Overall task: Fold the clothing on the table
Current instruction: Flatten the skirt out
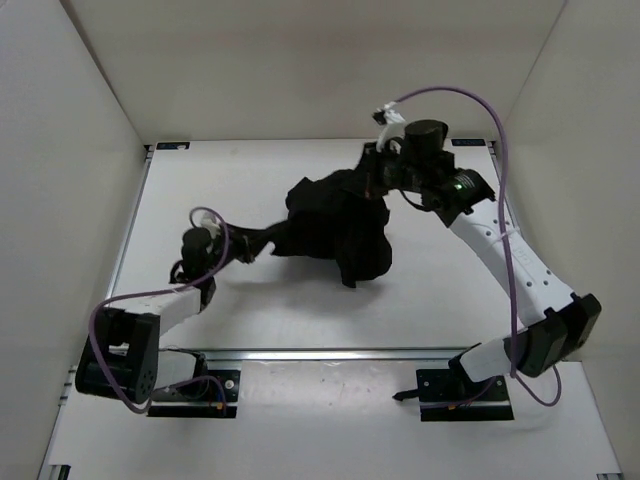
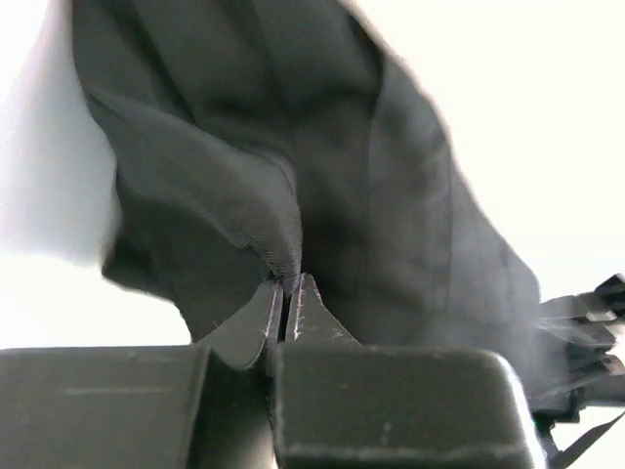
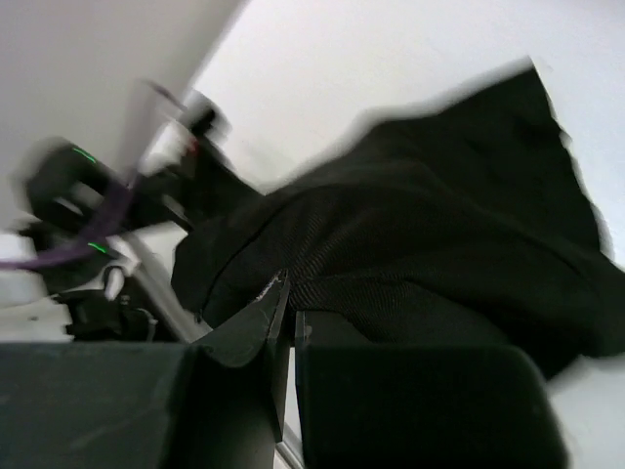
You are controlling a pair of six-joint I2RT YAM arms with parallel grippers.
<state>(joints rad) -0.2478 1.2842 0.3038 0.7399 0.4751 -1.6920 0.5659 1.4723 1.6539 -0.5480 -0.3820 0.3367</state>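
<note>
White walls (image 1: 300,60) are seen around the table (image 1: 250,170), and both arms are reached out over it. The left gripper (image 1: 246,248) is clenched: in the left wrist view its fingertips (image 2: 290,298) are pressed together with a stitched fold of the clothing (image 2: 342,176) caught between them, and the black fabric rises from the tips and fills most of that view. The right gripper (image 1: 372,180) is likewise clamped on the clothing (image 3: 439,254); its fingertips (image 3: 286,308) are closed in the right wrist view, with a ribbed edge of fabric pinched at the tips and the rest spread away to the right. From above, the clothing (image 1: 335,225) is seen bunched in a dark heap near the middle of the table, somewhat toward the far right. A narrow tail of it is drawn out leftward to the left gripper, while its far upper edge is held at the right gripper. Bare white tabletop is seen on all sides of the heap. A purple cable (image 1: 480,100) is looped above the right arm, and a silver rail (image 1: 330,353) runs along the near edge, between the heap and the arm bases.
</note>
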